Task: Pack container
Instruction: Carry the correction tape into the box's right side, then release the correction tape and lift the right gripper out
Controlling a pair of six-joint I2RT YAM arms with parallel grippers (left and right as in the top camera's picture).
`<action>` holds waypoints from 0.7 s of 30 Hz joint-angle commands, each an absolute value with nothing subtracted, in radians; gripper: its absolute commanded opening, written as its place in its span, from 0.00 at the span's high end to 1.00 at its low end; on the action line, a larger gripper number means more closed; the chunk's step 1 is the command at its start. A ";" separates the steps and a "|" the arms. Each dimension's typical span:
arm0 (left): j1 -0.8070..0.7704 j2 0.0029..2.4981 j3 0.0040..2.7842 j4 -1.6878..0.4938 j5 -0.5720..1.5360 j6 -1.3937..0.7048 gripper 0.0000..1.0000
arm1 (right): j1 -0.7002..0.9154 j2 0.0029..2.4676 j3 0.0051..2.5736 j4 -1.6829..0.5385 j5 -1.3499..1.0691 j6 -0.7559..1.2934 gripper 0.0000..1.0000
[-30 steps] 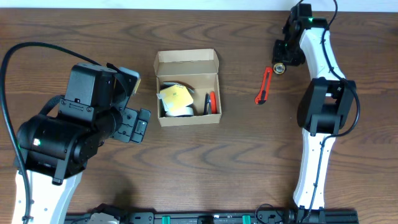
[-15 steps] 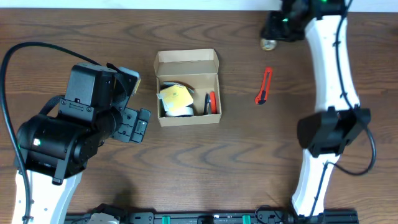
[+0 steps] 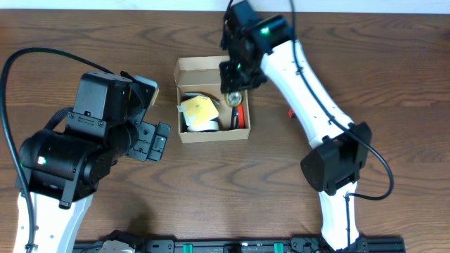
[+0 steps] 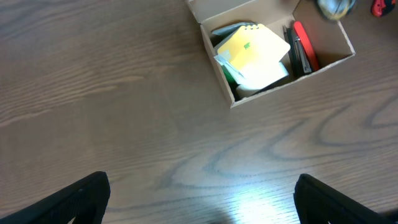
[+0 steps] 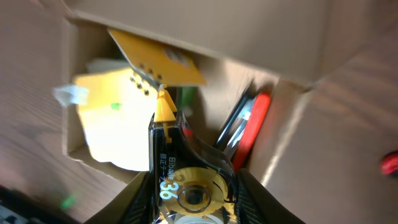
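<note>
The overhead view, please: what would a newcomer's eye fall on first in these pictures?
First, the white right arm stretched across the table, its right gripper holding a tape dispenser over the right end of the open cardboard box. Next, the bright yellow notepad in the box's left side, and a red-edged item standing by its right wall. The left gripper sits open, left of the box.

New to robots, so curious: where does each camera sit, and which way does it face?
Overhead: above the table, facing down; left arm, right arm, box.
Left wrist: on left arm, facing table and box; left gripper open at bottom.
Right wrist: over the box, facing in; right gripper holding tape.
Shared: box and yellow pad.
</note>
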State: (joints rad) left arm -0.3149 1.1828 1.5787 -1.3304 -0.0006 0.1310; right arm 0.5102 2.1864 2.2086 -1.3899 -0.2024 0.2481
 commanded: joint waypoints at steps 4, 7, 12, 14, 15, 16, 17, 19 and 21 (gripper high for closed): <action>-0.315 1.187 1.581 -1.332 -0.008 0.126 0.05 | 0.550 2.201 2.090 -1.348 -0.122 0.338 0.70; -0.315 1.187 1.581 -1.332 -0.008 0.126 0.05 | 0.564 2.201 2.060 -1.338 -0.084 0.360 0.70; -0.315 1.187 1.581 -1.332 -0.008 0.126 0.05 | 0.570 2.201 2.051 -1.320 -0.079 0.363 0.48; -0.315 1.187 1.581 -1.332 -0.008 0.126 0.05 | 0.570 2.201 2.059 -1.321 -0.078 0.362 0.36; -0.315 1.187 1.581 -1.332 -0.008 0.126 0.05 | 0.569 2.201 2.065 -1.325 -0.080 0.363 0.34; -0.315 1.187 1.581 -1.332 -0.008 0.126 0.05 | 0.567 2.199 2.074 -1.332 -0.083 0.363 0.33; -0.315 1.187 1.581 -1.332 -0.008 0.126 0.05 | 0.562 2.195 2.085 -1.341 -0.084 0.363 0.31; -0.315 1.187 1.581 -1.332 -0.008 0.126 0.05 | 0.548 2.177 2.108 -1.356 -0.083 0.363 0.28; -0.315 1.187 1.581 -1.332 -0.008 0.126 0.05 | 0.530 2.146 2.126 -1.362 -0.083 0.363 0.28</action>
State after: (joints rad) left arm -0.3149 1.1831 1.5787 -1.3308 -0.0006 0.1307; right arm 0.5560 2.1944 2.0789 -1.3582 -0.0956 0.3561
